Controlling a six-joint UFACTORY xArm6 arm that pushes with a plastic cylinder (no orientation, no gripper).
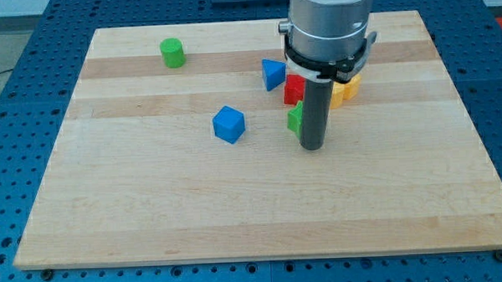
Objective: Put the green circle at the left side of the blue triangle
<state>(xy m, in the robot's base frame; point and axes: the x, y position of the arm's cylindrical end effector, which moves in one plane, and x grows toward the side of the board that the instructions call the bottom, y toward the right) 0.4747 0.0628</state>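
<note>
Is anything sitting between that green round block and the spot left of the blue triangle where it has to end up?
Nothing visible does. The green circle sits toward the view's top left, and bare wood runs from it to the left side of the blue triangle. The blue cube lies below that line. My tip is right of it all, beside a green block.

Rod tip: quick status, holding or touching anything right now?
My tip: no gripper, holds nothing; rests on the board right beside a partly hidden green block, contact cannot be told. Green circle sits far off, untouched.
</note>
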